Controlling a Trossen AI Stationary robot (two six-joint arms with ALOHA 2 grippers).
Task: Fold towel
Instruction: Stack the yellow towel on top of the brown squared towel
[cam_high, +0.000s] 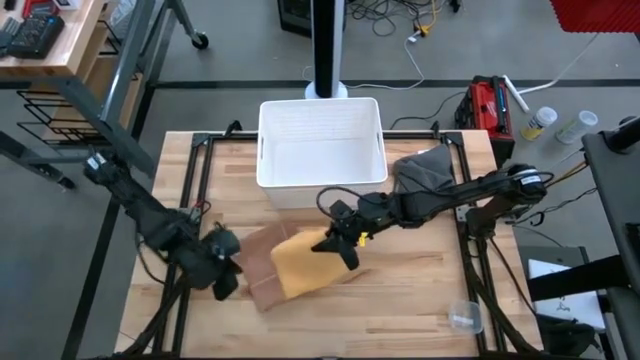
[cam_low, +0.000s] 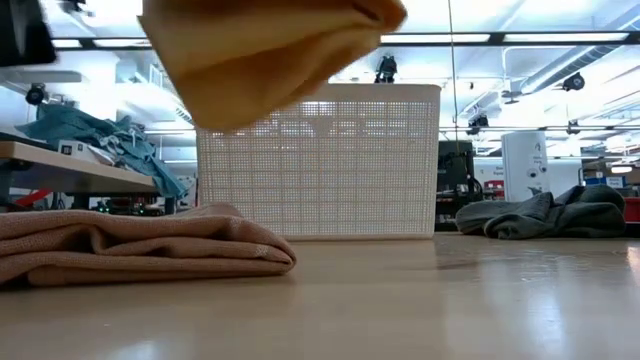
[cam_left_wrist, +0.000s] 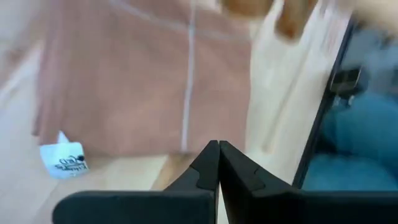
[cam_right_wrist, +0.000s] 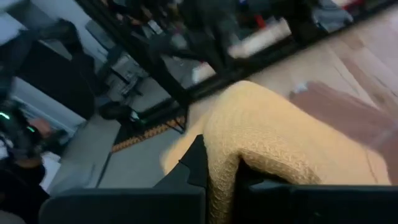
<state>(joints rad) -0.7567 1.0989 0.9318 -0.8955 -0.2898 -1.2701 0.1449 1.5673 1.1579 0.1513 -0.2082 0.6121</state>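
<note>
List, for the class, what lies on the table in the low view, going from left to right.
Pink-brown towel → white perforated basket → grey cloth heap.

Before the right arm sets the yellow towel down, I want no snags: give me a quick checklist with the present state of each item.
1. Right gripper shut on the yellow towel: ok.
2. Towel lifted off the table: ok in the low view; it hangs above the wood.
3. Landing spot free: not ok; the brown towel lies under it.
4. Left gripper out of the way: ok; shut and empty, beside the brown towel.
5. White basket clear of the path: ok; it stands behind.
6. Yellow towel folded evenly: cannot tell.
</note>
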